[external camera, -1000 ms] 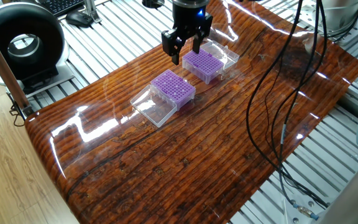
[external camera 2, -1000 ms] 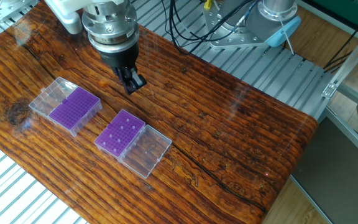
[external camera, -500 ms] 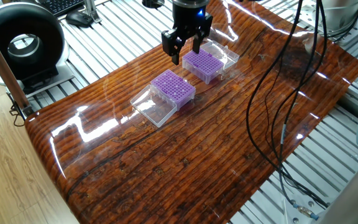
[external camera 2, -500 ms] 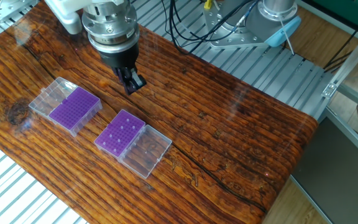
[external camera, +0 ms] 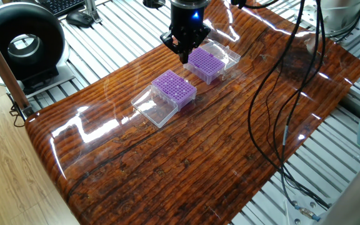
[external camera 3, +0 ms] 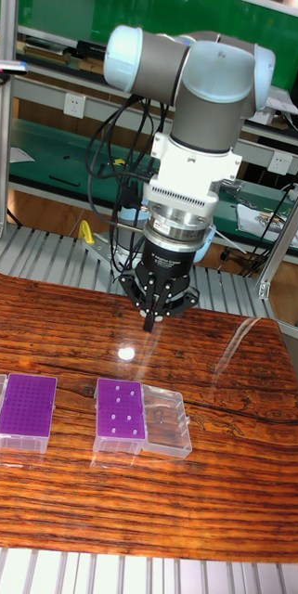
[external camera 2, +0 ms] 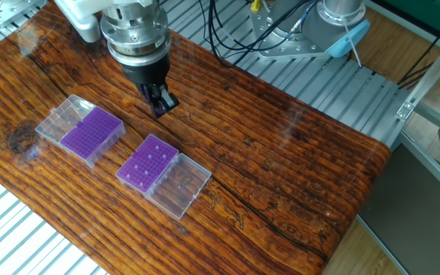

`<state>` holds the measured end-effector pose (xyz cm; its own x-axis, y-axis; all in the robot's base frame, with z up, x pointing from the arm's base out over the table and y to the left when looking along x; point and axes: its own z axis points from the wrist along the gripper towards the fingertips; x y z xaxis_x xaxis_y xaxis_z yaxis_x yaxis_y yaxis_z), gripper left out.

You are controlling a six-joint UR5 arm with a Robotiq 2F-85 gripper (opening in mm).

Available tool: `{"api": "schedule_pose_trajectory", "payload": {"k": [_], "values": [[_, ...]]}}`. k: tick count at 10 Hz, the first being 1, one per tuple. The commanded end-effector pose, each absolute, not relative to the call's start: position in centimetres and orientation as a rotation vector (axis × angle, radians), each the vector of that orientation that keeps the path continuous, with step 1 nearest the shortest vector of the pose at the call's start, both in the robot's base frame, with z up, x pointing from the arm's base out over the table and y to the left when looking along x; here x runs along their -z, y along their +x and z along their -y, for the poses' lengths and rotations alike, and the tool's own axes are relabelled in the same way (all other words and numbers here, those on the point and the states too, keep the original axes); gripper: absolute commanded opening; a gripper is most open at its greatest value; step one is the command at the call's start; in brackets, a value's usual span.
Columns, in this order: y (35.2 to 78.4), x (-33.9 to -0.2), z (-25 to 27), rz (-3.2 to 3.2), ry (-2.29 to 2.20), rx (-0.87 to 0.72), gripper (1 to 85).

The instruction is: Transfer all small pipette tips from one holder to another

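A: Above the table, behind both boxes, the gripper hangs with its fingers drawn together to a narrow point. I see nothing between them.

B: Same in the tall view: gripper pinched close and clear of the wood, with no tip visible in it.

A: Where are the tips?

B: Pale dots show on the right box, a handful of tips spread over its purple grid. Its clear lid lies open beside it. The left box looks plain purple, so I judge it the one to fill, though tips there could be too small to see.

A: In the other fixed view, those dots sit on the nearer box, and the far box shows none.

B: So the step in hand, as I read it, is lining up over one tip.

A: Then centre straight above a single dot, open only enough to clear its neighbours, and descend vertically. A slanted approach could nudge adjacent tips or shift the box.

B: Lift straight too, until the tip clears the grid, before crossing to the other box.
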<state>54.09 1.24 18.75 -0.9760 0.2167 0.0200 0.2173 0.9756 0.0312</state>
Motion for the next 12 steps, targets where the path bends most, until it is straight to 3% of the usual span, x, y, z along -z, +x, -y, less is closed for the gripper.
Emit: {"api": "schedule_pose_trajectory", "payload": {"k": [1, 3, 12], "values": [[52.75, -18.65, -1.2, 3.08, -0.248, 0.081, 38.0], [52.52, -18.55, -1.2, 3.079, -0.212, 0.091, 48.7], [52.38, -18.5, -1.06, 3.082, -0.156, 0.09, 60.3]]}}
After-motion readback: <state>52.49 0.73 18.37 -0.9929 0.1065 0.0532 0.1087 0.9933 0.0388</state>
